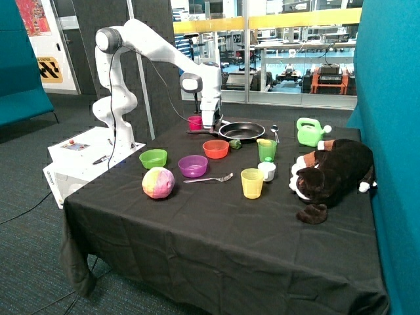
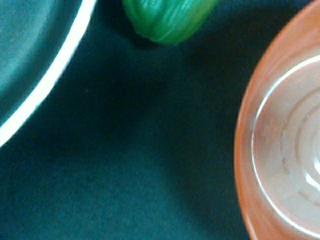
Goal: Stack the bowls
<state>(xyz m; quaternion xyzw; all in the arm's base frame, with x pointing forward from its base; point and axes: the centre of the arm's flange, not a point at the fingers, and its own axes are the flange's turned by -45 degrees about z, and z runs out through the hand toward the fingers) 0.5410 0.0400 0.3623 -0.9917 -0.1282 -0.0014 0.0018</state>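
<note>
Three bowls stand apart on the black tablecloth, none stacked. The lime green bowl is nearest the robot base, the purple bowl is beside it, and the orange-red bowl is behind that. My gripper hangs low over the table just behind the orange-red bowl, between a pink cup and the frying pan. The wrist view shows the orange-red bowl's rim close by, with dark cloth between it and the pan's rim. Nothing shows in the gripper.
A black frying pan and a pink cup flank the gripper. A small green toy lies by the pan. A yellow cup, green cup, spoon, pastel ball, green watering can and plush toy share the table.
</note>
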